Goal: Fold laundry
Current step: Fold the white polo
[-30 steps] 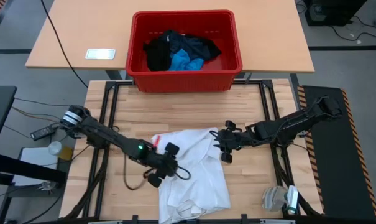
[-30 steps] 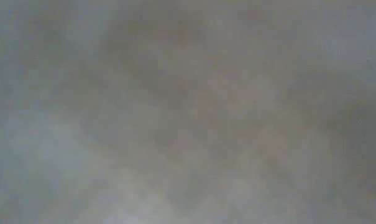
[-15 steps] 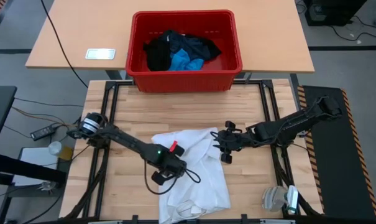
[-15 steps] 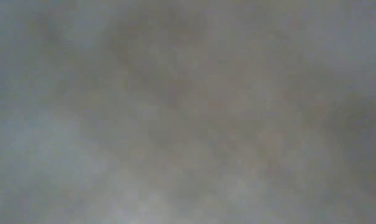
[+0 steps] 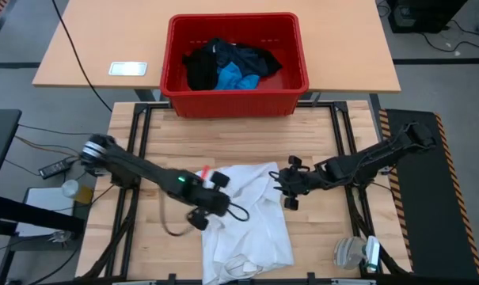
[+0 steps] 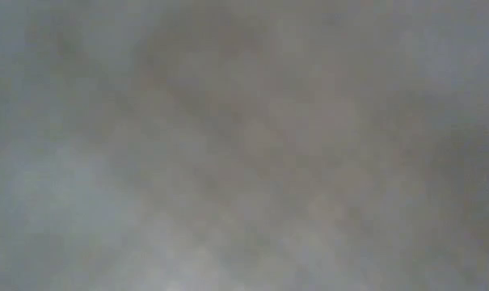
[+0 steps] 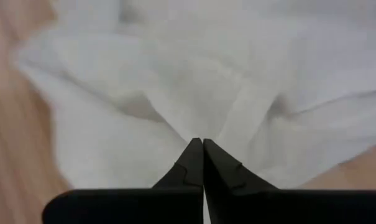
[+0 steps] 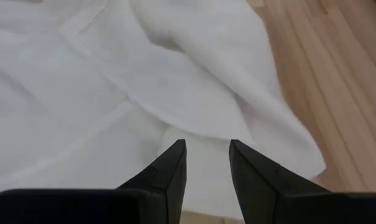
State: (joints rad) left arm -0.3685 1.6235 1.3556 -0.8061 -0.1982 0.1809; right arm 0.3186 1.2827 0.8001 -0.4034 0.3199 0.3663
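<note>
On table, white shirt (image 5: pixel 247 218) lying near-to-far

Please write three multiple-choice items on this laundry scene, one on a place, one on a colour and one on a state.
1. Where does the white shirt lie?
A. In the red crate
B. Spread on the wooden table
C. On the floor

2. What colour is the small piece among the black garments in the red crate?
A. Bright blue
B. Yellow
C. Green

3. How do the left gripper's fingers stand?
A. Wide apart above the crate
B. Out of sight
C. Shut above the shirt's cloth

Answers:
1 B: the shirt is on the table between both arms.
2 A: the blue piece shows beside the black cloth.
3 C: the left wrist view shows the tips together above the shirt.
</note>
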